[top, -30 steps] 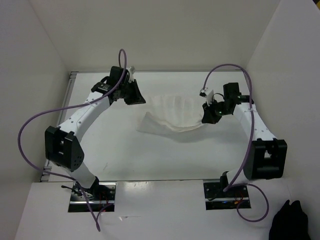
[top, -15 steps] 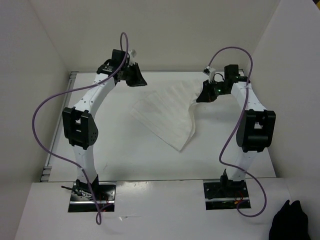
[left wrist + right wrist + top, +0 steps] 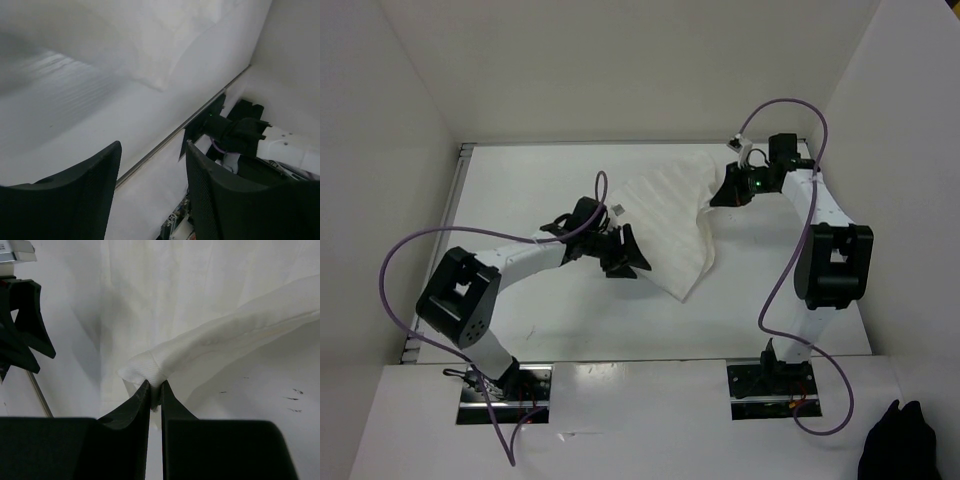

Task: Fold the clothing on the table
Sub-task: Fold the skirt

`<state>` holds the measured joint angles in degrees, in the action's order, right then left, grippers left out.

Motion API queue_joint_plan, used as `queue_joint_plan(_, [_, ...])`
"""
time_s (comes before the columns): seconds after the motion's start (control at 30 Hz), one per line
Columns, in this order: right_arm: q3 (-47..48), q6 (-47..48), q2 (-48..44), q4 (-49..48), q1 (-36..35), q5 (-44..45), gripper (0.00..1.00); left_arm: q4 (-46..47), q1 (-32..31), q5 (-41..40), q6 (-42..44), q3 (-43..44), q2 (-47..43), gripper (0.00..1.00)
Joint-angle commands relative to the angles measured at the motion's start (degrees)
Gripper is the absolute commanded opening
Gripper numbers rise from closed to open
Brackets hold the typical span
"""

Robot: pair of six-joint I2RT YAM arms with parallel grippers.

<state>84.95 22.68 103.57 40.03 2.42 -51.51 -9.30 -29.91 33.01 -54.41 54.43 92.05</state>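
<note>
1. Versus half a second ago: left gripper [image 3: 623,257] has swung from the far edge to the near-left edge of the thin white ribbed clothing [image 3: 665,220], jaws now apart, empty
2. Bare matte white table [image 3: 520,190] left and near
3. Clothing mid-table; right gripper [image 3: 723,190] pinches its right edge, partway along

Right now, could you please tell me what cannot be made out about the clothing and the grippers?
- Top external: the near-left edge of the clothing, under the left gripper.
- Top external: the fingertips of the right gripper, hidden by its own body.
- Left wrist: the clothing's ribs, blurred.
</note>
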Motion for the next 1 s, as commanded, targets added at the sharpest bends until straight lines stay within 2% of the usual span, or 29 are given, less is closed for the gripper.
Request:
queue_joint_plan(0.0, [-2.06, -1.67, -4.60, -3.73, -0.75, -1.93, 0.00, 8.33, -1.64, 1.35, -4.91, 4.79, 3.21, 0.62])
queue_joint_plan(0.13, [-3.56, -1.67, -6.62, -3.73, -0.75, -1.93, 0.00, 8.86, -3.57, 0.74, -5.44, 9.37, 10.15, 0.62])
queue_joint_plan(0.33, [-4.09, -1.67, -8.03, -3.73, -0.75, -0.61, 0.00, 5.35, -4.72, -1.46, -4.21, 10.00, 12.19, 0.62])
queue_joint_plan(0.47, [-4.09, -1.67, -8.03, -3.73, -0.75, -1.22, 0.00, 2.01, -4.72, -3.13, -1.14, 10.16, 12.19, 0.64])
queue_joint_plan(0.63, [-4.09, -2.73, -7.50, -4.26, -0.75, -1.76, 0.00, -4.05, -4.19, -5.76, 4.30, 15.08, 17.28, 0.64])
queue_joint_plan(0.97, [-4.09, -3.25, -8.03, -4.26, -0.75, -2.81, 0.00, -9.43, -2.44, -10.78, 10.12, 18.34, 23.17, 0.65])
